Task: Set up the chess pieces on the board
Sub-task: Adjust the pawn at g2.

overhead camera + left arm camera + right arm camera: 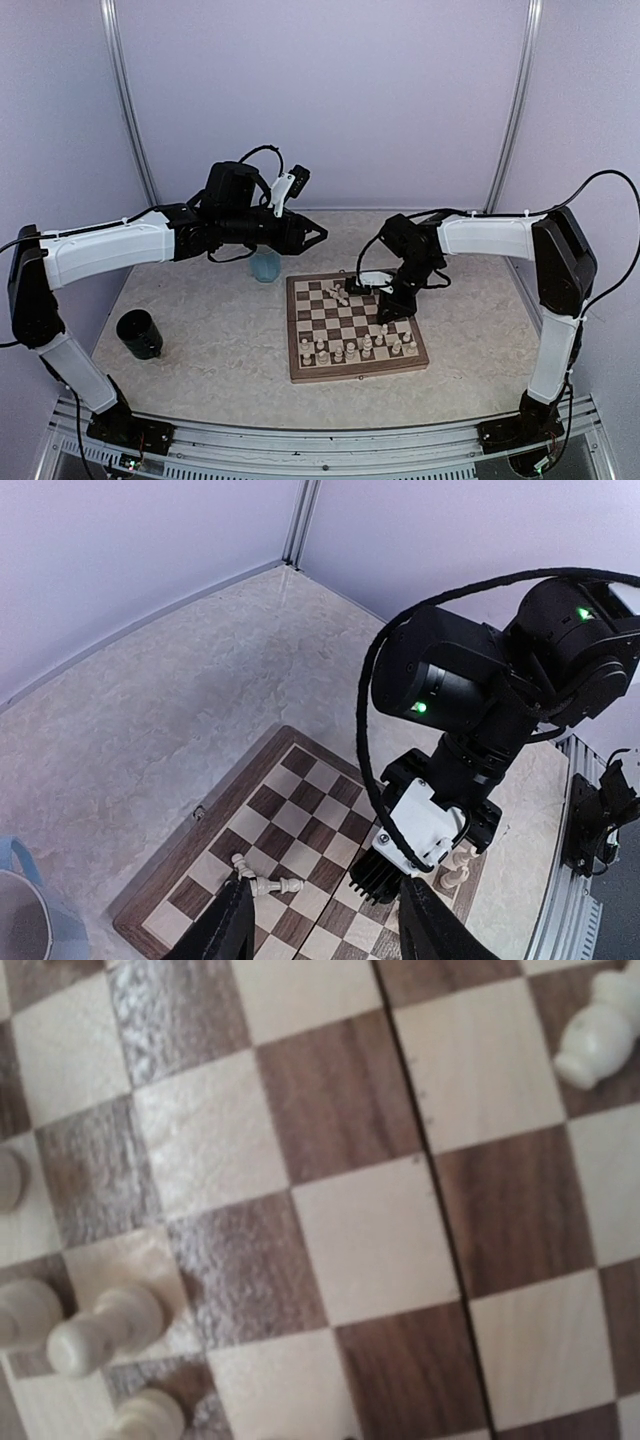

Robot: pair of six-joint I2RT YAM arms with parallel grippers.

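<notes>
1. Nearest the lens in the left wrist view, the left claw [325,905] is released. Its two dark fingers [228,930] stand apart with nothing between them.
2. From above, a black cup [140,333] stands far left on the marbled table [200,300], well apart from the board [355,376].
3. The left claw [318,237] hangs in the air past the board's far left corner, jaws spread and holding nothing.
4. A blue cup [266,264] stands on the table under that claw, just beside the board's far left corner. In the left wrist view it shows at the lower left edge [20,915].
5. The board lies flat at the table's middle, one edge facing the arms.
6. Most pieces [350,350] stand upright in the board's two near rows.
7. A few toppled pieces [340,295] lie on the far squares. In the left wrist view they [265,883] lie on their sides, touching each other, near the rim [175,855].
8. The right claw [355,286] sits low over the board's right side, just behind the upright pieces. I cannot tell whether it is clenched or released, since its tips are hidden.
9. The right wrist view shows squares and pieces up close. Several pieces show at the lower left and another [598,1030] at the upper right. No fingers are visible there.
</notes>
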